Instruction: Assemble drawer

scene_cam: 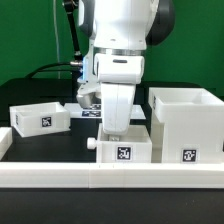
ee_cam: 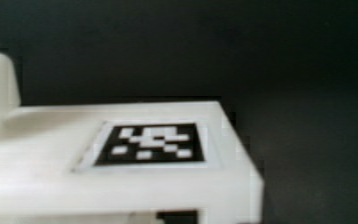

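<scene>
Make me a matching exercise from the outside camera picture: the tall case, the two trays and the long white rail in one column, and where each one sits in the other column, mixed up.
Things:
1. tall case
2. knobbed tray
3. other tray
4. long rail

Places:
A. the exterior view's left, set further back
B. nearest the camera, across the whole width
C. the exterior view's right
D. middle, just behind the rail

Pairs: 1-C, 2-D, 3-A, 4-B.
</scene>
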`<move>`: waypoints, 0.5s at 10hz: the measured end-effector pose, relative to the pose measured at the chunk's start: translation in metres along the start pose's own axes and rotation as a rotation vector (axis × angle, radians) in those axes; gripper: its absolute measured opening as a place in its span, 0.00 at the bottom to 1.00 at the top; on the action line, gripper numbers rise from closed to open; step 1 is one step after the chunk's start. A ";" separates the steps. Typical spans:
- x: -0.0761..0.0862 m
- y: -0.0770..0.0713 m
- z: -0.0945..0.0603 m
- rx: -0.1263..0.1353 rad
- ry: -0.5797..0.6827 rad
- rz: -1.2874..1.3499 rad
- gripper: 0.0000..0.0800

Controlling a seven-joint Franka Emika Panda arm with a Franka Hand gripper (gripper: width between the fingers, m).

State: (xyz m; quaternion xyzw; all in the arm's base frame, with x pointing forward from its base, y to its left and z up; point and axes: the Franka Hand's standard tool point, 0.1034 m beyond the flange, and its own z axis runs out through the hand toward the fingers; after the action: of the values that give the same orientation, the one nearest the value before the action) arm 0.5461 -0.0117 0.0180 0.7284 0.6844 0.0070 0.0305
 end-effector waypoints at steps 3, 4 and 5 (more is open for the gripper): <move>0.000 -0.001 0.001 0.002 0.000 0.000 0.05; 0.001 -0.001 0.002 0.003 0.000 -0.003 0.05; 0.004 -0.003 0.004 0.005 -0.001 -0.021 0.05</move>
State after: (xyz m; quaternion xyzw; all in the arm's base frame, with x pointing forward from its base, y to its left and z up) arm 0.5439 -0.0074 0.0139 0.7214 0.6919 0.0047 0.0289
